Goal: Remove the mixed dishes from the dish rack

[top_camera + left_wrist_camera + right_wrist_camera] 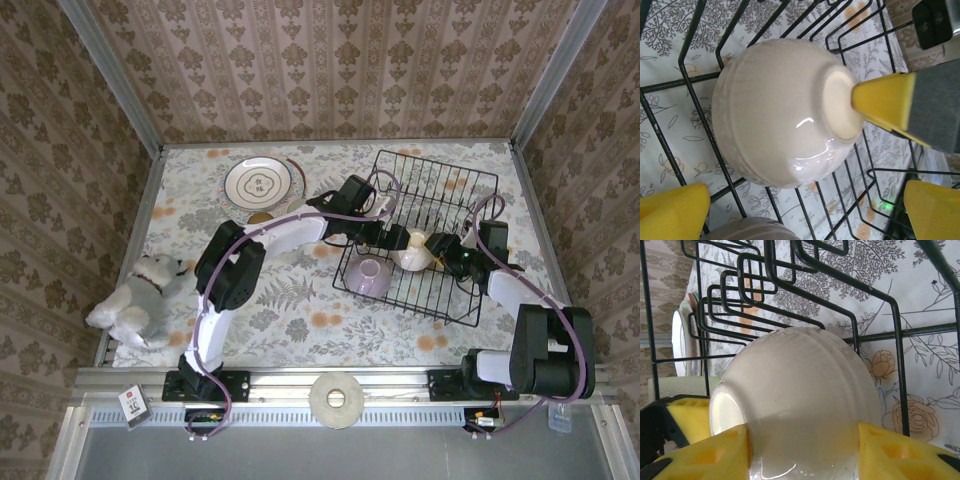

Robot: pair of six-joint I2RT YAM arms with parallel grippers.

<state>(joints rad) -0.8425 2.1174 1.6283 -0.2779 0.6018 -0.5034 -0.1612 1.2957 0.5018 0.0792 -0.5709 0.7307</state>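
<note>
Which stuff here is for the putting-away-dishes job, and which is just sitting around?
For the job: dish rack, cream bowl, lilac bowl, plates.
Just lying about: plush dog, pale ring disc.

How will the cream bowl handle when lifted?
Likely slippery: the bowl is glossy, with glare. Probably rigid but breakable, since it looks ceramic. With round sides, lying tipped on the rack wires, it may roll.
</note>
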